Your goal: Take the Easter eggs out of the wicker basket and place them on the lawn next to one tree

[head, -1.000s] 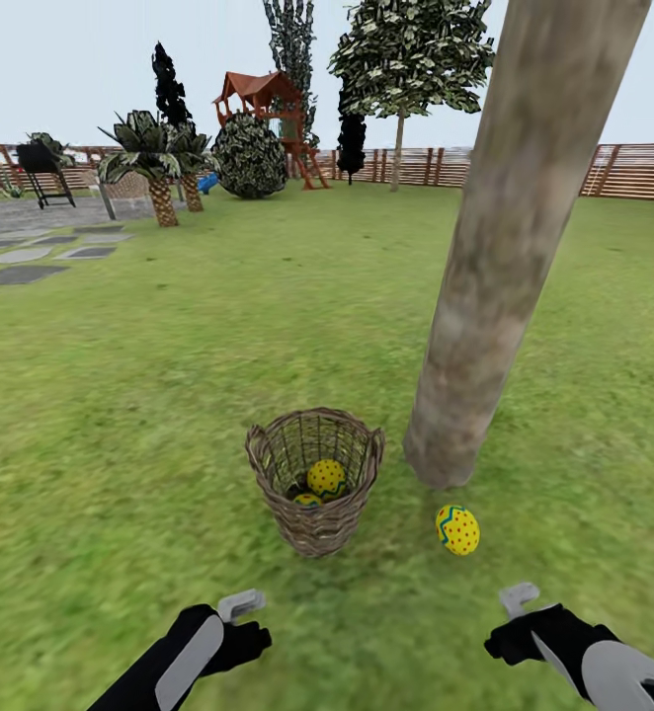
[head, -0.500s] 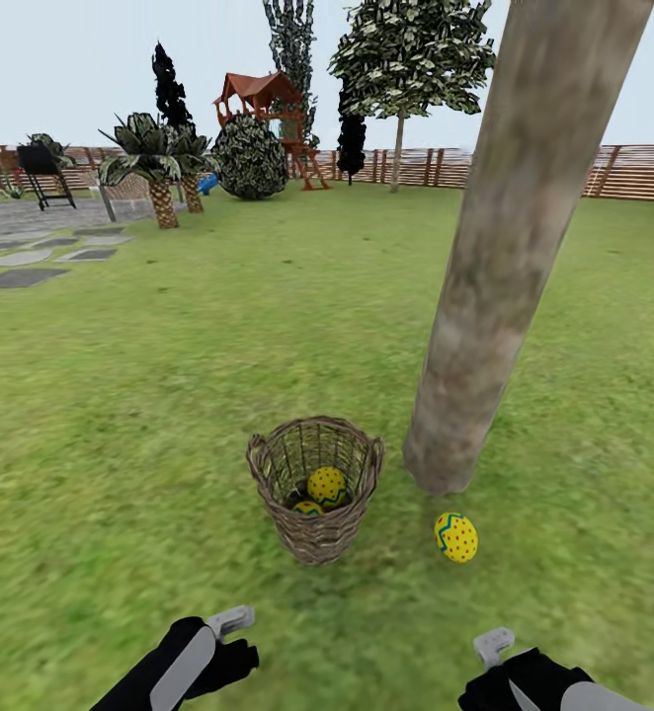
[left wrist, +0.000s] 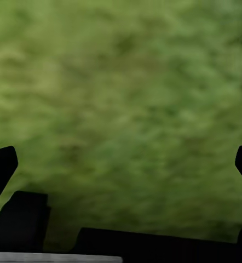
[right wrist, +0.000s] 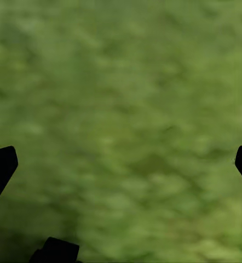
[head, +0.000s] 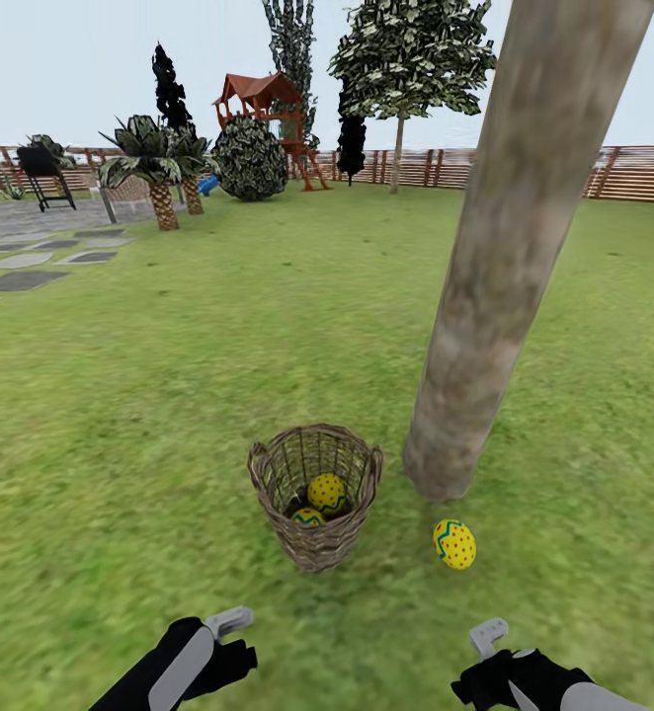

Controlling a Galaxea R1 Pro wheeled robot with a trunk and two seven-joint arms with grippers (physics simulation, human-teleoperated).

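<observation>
Flanking the wicker basket (head: pixel 314 494) — tree (head: pixel 495 267), one egg (head: pixel 454 544); fingers (left wrist: pixel 1 167) seemingly spread.

Head view: high, facing forward and down over the lawn (head: pixel 169 395), both end effectors nearest its lower edge.
Wrist views: each close above grass, looking down past its fingertips.
Shared: the lawn.
</observation>
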